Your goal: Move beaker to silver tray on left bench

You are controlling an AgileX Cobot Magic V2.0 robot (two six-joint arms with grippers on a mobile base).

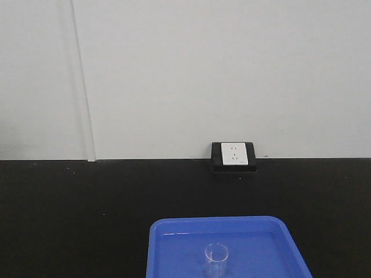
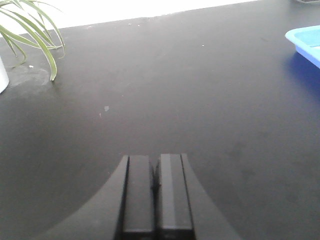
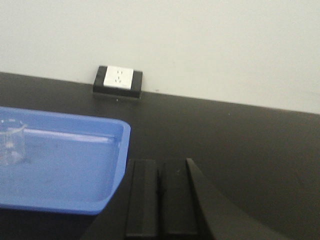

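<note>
Both pinched closed and empty: black left gripper (image 2: 155, 167), black right gripper (image 3: 160, 170). Small clear glass beaker (image 1: 216, 258) stands in bright blue plastic tray (image 1: 255, 249), lower centre; pickup not begun, so next means opening jaws and reaching it.

The front view faces the wall (image 1: 203, 69) across the tabletop (image 1: 87, 214), with the blue tray (image 1: 215, 220) nearest. The left wrist view skims low past the left gripper (image 2: 155, 165). The right wrist view looks past the right gripper (image 3: 160, 167) toward the socket (image 3: 119, 77). All three views share the blue tray.

even soft light, slightly blurry, grainy
</note>
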